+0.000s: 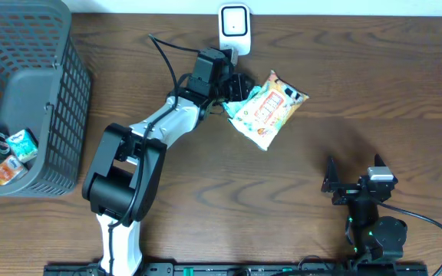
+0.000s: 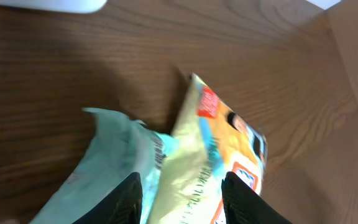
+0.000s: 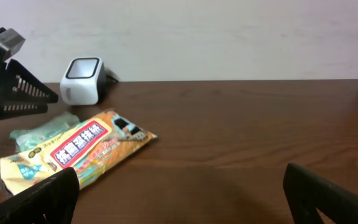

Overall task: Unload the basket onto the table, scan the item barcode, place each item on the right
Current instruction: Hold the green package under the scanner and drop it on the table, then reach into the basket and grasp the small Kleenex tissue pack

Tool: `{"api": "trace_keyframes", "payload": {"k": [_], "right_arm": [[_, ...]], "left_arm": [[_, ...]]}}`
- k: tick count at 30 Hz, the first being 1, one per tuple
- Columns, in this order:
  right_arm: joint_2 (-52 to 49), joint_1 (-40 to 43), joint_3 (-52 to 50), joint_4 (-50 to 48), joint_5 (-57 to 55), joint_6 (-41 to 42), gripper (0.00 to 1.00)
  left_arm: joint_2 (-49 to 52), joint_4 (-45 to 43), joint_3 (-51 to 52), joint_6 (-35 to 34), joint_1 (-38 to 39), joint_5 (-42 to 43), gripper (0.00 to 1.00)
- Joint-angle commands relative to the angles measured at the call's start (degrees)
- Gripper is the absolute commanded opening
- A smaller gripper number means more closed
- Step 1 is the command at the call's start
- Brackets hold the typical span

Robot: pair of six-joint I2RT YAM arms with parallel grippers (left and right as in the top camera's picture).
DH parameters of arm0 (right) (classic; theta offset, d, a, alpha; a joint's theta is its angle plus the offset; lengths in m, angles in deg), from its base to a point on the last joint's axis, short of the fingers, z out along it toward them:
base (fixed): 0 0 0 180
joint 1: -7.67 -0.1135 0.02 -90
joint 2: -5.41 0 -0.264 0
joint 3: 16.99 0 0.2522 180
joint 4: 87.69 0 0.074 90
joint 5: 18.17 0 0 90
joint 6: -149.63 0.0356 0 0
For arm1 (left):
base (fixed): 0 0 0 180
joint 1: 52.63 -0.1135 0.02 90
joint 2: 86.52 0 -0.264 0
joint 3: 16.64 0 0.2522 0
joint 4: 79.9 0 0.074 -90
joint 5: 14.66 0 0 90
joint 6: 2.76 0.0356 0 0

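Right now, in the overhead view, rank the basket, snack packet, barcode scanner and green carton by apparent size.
1. Basket, by far largest.
2. Snack packet.
3. Barcode scanner.
4. Green carton, lying low in the basket.

We are looking at a dark brown wooden table (image 1: 229, 207) — its grain is running lengthwise across the overhead view. Beyond its far edge we are seeing a plain pale wall (image 3: 229, 37), and soft, even light is falling on the wood, leaving only faint shadows.
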Motion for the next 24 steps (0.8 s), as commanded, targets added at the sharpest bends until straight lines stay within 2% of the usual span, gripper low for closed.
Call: {"api": "trace_keyframes", "payload": {"k": [1, 4, 6, 8, 13, 16, 18, 21, 24], "right_arm": [[0.31, -0.13, -0.09, 0.26, -0.28, -0.66, 0.99], [0.31, -0.13, -0.09, 0.26, -0.28, -0.66, 0.99], [0.31, -0.13, -0.09, 0.26, -0.26, -0.66, 0.99], [0.31, -0.13, -0.09, 0.26, -0.26, -0.66, 0.99], [0.31, -0.13, -0.09, 0.26, -0.26, -0.66, 0.99], [0.31, -0.13, -0.09, 0.26, -0.28, -0.66, 0.99], [0.31, -0.13, -0.09, 0.26, -0.26, -0.66, 0.99], [0.31, -0.13, -0.09, 0.24, -0.26, -0.66, 0.99], [0.31, -0.13, -0.09, 0.26, -0.26, -0.66, 0.99]], "left_arm": [[-4.57, -0.07, -0.46, 1.46, -4.31, -0.13, 0.41], [-13.55, 2.75, -0.46, 8.35, -9.73, 0.0, 0.64], [-20.24, 5.68, -0.46, 12.46, -13.27, -1.05, 0.67], [-29.73, 11.78, -0.46, 16.35, -19.1, -8.2, 0.79], [-38.73, 20.26, -0.46, 27.04, -27.89, -21.24, 0.85], [-42.69, 25.64, -0.46, 34.4, -35.76, -31.15, 0.88], [-43.78, 28.41, -0.46, 35.95, -42.23, -35.23, 0.89], [-43.12, 31.89, -0.46, 35.74, -53.92, -35.74, 0.89], [-41.13, 34.64, -0.46, 35.69, -60.74, -35.71, 0.91]]}}
